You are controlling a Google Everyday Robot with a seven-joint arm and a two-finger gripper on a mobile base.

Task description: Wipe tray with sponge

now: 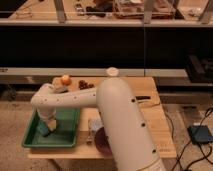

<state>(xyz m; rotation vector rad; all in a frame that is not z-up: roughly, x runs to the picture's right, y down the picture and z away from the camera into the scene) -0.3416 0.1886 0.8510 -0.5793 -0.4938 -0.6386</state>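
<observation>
**Camera view showed the gripper [46,128] down on the sponge [42,132] inside the green tray [66,129]**

Nearest the viewer, the robot's thick white arm [122,125] rose from the bottom edge and filled the middle of the picture. It bent at a rounded shoulder and reached left across a light wooden table [157,131]. Just left of the arm's lower part, a dark purple bowl [101,143] sat near the table's front edge. A pale, unclear item lay just behind the bowl.

The large, shallow green tray took up the front left part of the table. The forearm turned down at an elbow above the tray's far left corner. The gripper hung inside the tray, near its left wall. Its fingers were together, clamped on the small teal sponge. The sponge rested against the tray floor, in the left half.

Farther back on the table, a round orange fruit [65,79] stood near the far left edge. A small cluster of dark items [86,85] lay just to its right. A thin black object [143,97] lay on the right side.

To the right of the table, a blue-grey box [200,134] with cables sat on the floor. Behind everything ran a long dark counter.
</observation>
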